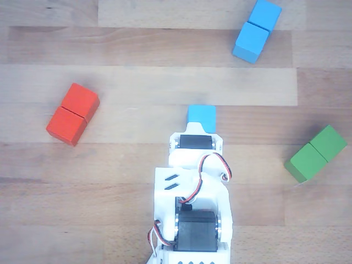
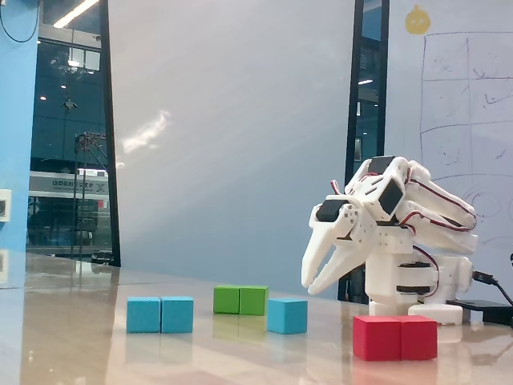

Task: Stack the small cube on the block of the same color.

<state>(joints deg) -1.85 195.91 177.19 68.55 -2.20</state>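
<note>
Small cube: the small cube (image 1: 201, 115) sits on the worktop (image 1: 137, 71) near mid-width, just ahead of the arm's front end in the other view; in the fixed view (image 2: 287, 315) it rests flat, nothing holding it.
Block: the block (image 1: 256, 30) lies near the far right corner of the worktop in the other view, tilted diag., well apart from the cube; fixed view shows it (image 2: 160, 314) flat, top face bare.
Gripper: the gripper (image 2: 314, 281) hangs above the worktop, tips pointing down, just beside and above the cube w/o touching it. We see a gap btw the two fingers, so jaws parted and empty. In the other view the tips are hidden under the arm body.
Other blocks: red block (image 1: 72, 113) toward the left edge, green block (image 1: 316, 153) toward the right edge; both apart from the cube and, as we judge, not in the way.
Done: nothing yet, as far as we see – cube not grasped, not lifted, not stacked.
Left: we judge all of it remains – lower onto cube, close, lift, carry to far right, align w/ block, set down, release.
Progress est.: approach stage, very early.
</note>
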